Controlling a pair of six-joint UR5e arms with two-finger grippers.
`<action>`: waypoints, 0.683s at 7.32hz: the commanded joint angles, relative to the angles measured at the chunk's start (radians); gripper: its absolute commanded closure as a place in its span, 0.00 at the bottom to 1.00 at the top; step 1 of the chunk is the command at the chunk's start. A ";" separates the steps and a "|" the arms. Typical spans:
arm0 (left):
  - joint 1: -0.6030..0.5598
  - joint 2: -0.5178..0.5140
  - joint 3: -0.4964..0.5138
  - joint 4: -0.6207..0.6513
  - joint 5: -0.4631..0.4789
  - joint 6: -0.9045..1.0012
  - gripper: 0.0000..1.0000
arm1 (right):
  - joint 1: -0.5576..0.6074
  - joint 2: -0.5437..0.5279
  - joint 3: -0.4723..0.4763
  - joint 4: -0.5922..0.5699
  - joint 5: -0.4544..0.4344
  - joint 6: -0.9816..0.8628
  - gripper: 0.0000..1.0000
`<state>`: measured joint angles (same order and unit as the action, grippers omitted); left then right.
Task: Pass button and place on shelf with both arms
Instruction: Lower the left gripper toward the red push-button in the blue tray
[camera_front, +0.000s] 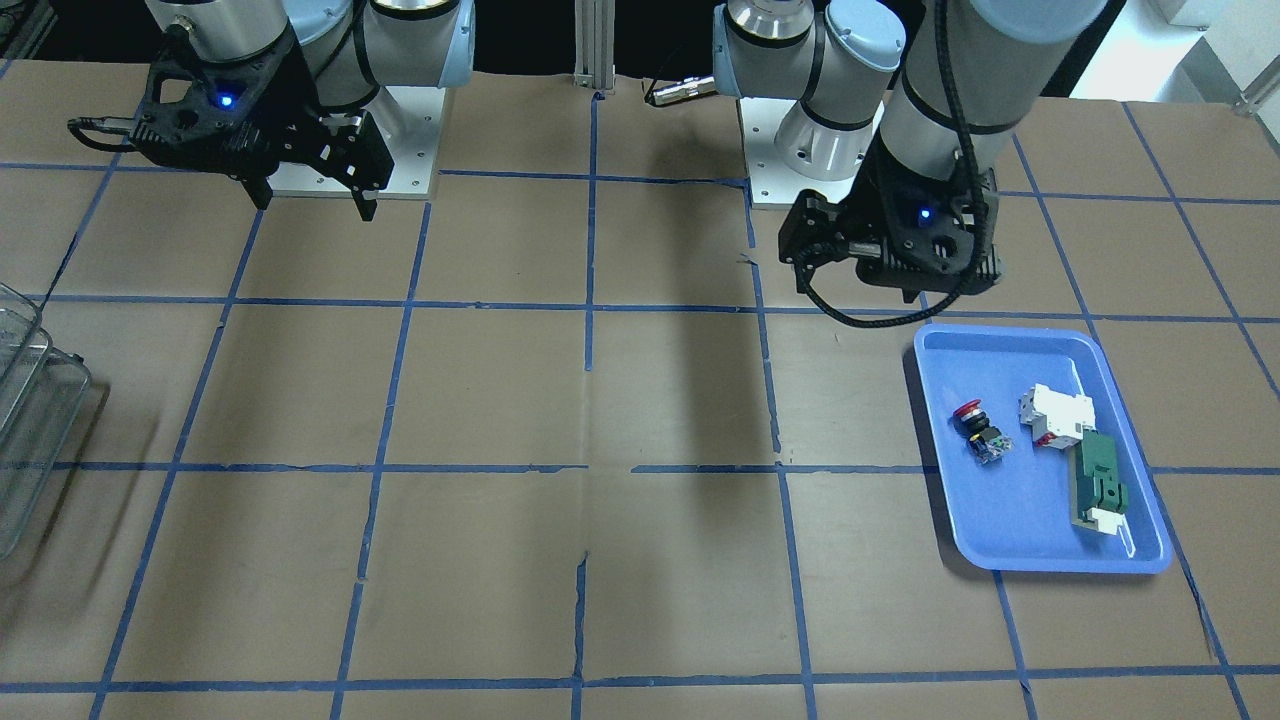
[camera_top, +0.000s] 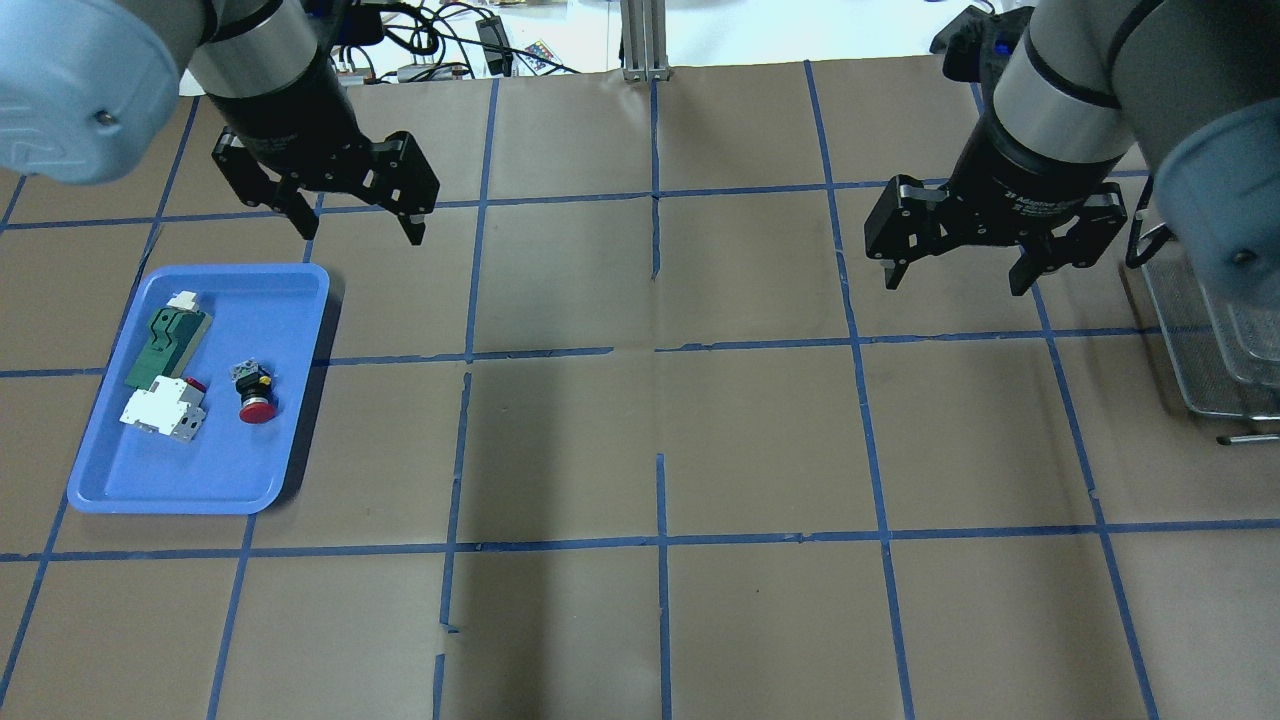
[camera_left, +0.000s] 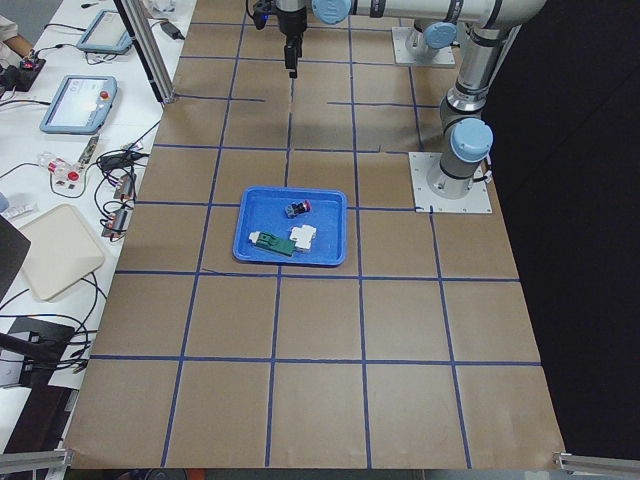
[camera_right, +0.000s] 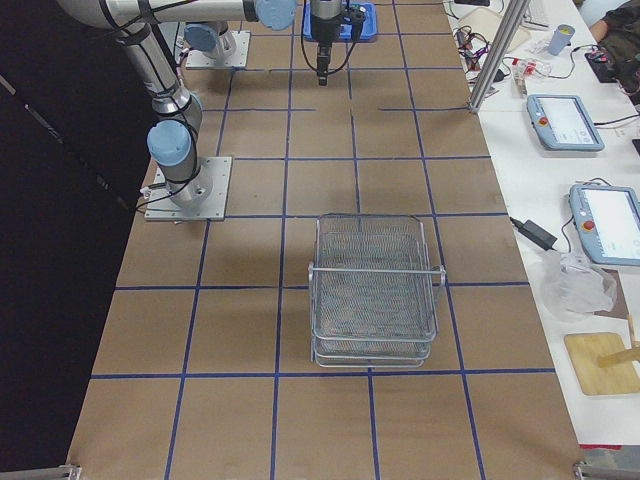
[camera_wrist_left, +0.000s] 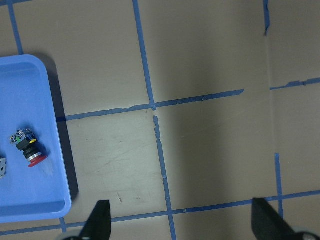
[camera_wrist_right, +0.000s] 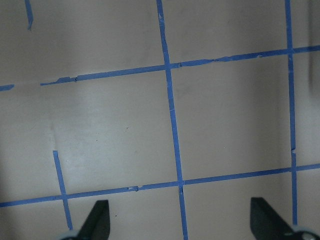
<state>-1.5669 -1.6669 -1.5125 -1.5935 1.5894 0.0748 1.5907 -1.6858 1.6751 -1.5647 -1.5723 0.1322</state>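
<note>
The left arm (camera_top: 262, 80) and the right arm (camera_top: 1060, 100) reach forward with wrists turned down, and the left gripper (camera_top: 358, 228) and the right gripper (camera_top: 955, 282) hang well apart, each empty, jaws spread wide, fingers pointing downward.

A tray (camera_top: 180, 470) sits on the table (camera_top: 760, 440) at the robot's left. In the tray, the button (camera_top: 256, 392) lies on the side nearest the table's middle. The breaker block (camera_top: 160, 412) lies just beside it, toward the tray's outer edge. The flat part (camera_top: 165, 345) lies just beyond the block, farther from the robot. The left gripper (camera_top: 357, 230) hangs above the table near the tray's inner side. The right gripper (camera_top: 955, 282) hangs well apart from the tray. The shelf (camera_top: 1200, 340) stands farthest from the tray, at the table's opposite end.
</note>
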 joint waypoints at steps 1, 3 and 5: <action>0.164 -0.033 -0.153 0.164 0.001 0.081 0.00 | 0.000 0.000 0.000 0.000 0.000 -0.002 0.00; 0.285 -0.043 -0.286 0.269 -0.002 0.102 0.00 | 0.000 0.000 0.000 0.000 0.000 -0.003 0.00; 0.379 -0.094 -0.432 0.550 -0.006 0.094 0.00 | 0.000 0.000 0.000 0.000 0.000 -0.003 0.00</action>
<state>-1.2464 -1.7324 -1.8565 -1.2079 1.5871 0.1709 1.5907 -1.6858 1.6751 -1.5647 -1.5723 0.1291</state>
